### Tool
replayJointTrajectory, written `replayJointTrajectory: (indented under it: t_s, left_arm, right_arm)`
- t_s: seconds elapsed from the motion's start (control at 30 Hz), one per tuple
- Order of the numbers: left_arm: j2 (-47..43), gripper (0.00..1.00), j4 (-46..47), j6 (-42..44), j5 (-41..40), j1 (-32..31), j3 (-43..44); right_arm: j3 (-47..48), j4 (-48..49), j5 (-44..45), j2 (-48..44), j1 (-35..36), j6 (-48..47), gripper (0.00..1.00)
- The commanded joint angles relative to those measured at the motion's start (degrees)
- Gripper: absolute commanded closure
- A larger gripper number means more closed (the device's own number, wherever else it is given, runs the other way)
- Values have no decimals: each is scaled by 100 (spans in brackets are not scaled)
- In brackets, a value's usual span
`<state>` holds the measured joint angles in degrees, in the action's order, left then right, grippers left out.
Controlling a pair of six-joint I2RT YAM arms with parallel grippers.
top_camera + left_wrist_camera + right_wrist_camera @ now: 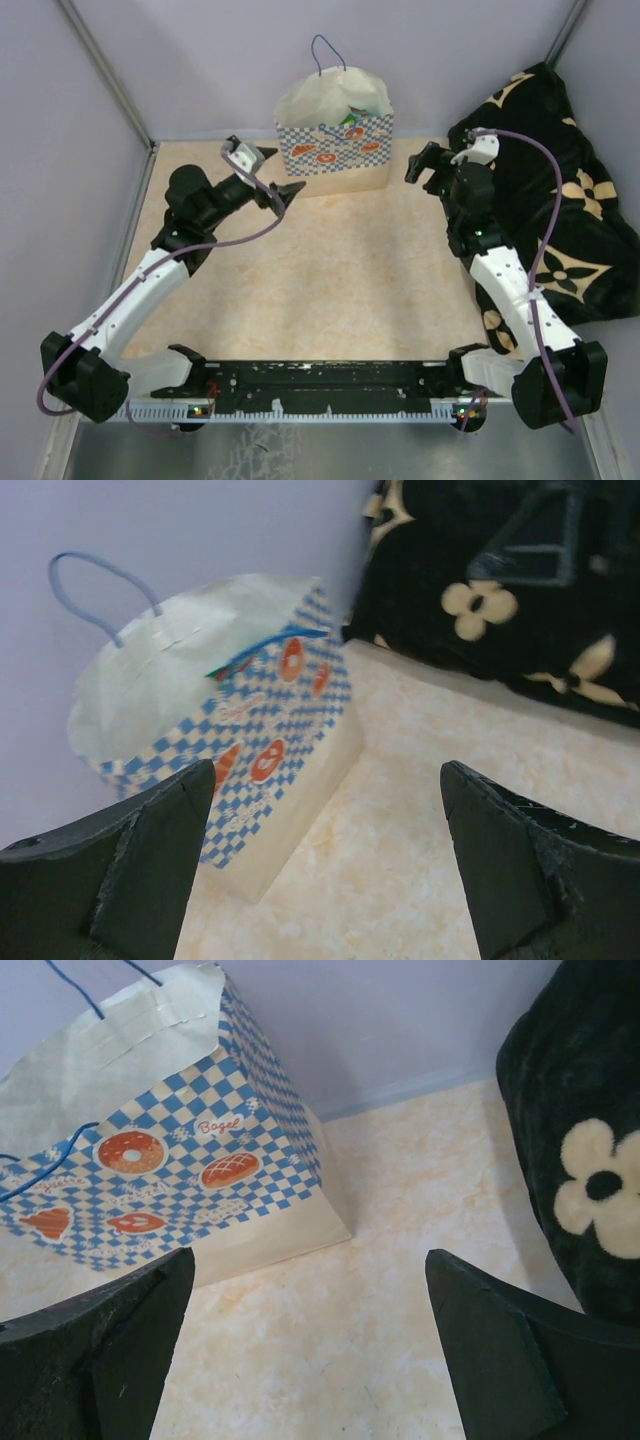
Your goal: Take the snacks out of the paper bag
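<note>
Pale lilac walls close in a mottled beige table (350, 280) in the overhead view. At its far edge the paper bag (335, 150) stands upright against the back wall with its mouth open. A scrap of green wrapper shows inside, which I take to be the snacks (358, 112). No pouch lies on the table. The left gripper (275, 172) sits just left of the bag, fingers spread and holding nothing. The right gripper (420, 165) hangs to the bag's right, near a black flowered cloth (560, 200), and is equally spread and empty.

From the left wrist, the bag is seen corner-on with one blue handle looped upward. Both dark fingers stand wide apart over bare table, clear of the paper.

From the right wrist, the bag's checkered front with doughnut and bread prints lies ahead to the left, and the cloth is on the right. The fingers are wide apart with nothing between them.

By my reading the task is not yet begun, and every pouch has yet to be lifted out.
</note>
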<state>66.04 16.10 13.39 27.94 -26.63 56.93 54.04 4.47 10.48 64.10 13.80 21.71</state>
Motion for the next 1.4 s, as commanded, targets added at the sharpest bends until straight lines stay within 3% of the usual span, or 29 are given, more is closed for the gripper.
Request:
replayJointTrajectory:
  t_s: [0.0, 0.2, 0.3, 0.57, 0.7, 0.77, 0.93, 1.03, 1.17, 1.27, 1.37]
  left_arm:
    - [411, 0, -196, -1343, -2256, 130, 568]
    - [1813, 5, -1300, -2459, -2738, 985, 2172]
    - [2755, 1, -1877, -2484, -3006, 1122, 3326]
    - [4819, 1, -3201, -2237, -3140, 1134, 6018]
    - [5171, 1, -3191, -2205, -2908, 1134, 6369]
    - [5218, 0, -3158, -2193, -2914, 1134, 6378]
    - [5310, 1, -3310, -2054, -2911, 1136, 6403]
    - [5228, 1, -3321, -1992, -2755, 1121, 6165]
    - [5076, 3, -3149, -1953, -2873, 1078, 5776]
    - [5051, 13, -3148, -1857, -3054, 1004, 5734]
    - [5005, 32, -3121, -1740, -3264, 884, 5693]
  right_arm:
    - [485, -382, 758, 43, 118, -94, 1]
    - [1764, -562, 499, 1188, 175, -302, 1]
    - [2702, -744, 535, 1865, 175, -513, 2]
    - [6461, -2449, 103, 4507, 175, -1070, 10]
    - [9204, -3573, 5, 6302, 164, -1300, 14]
    - [9978, -3777, -158, 6908, 154, -1390, 16]
    - [9115, -3047, -279, 6874, 157, -1353, 23]
    - [9086, -3105, -290, 6919, 153, -1285, 32]
    - [9072, -3155, -259, 6922, 158, -1274, 53]
    - [8860, -3066, -285, 6761, 158, -1251, 73]
    - [8443, -2875, -322, 6511, 163, -1191, 95]
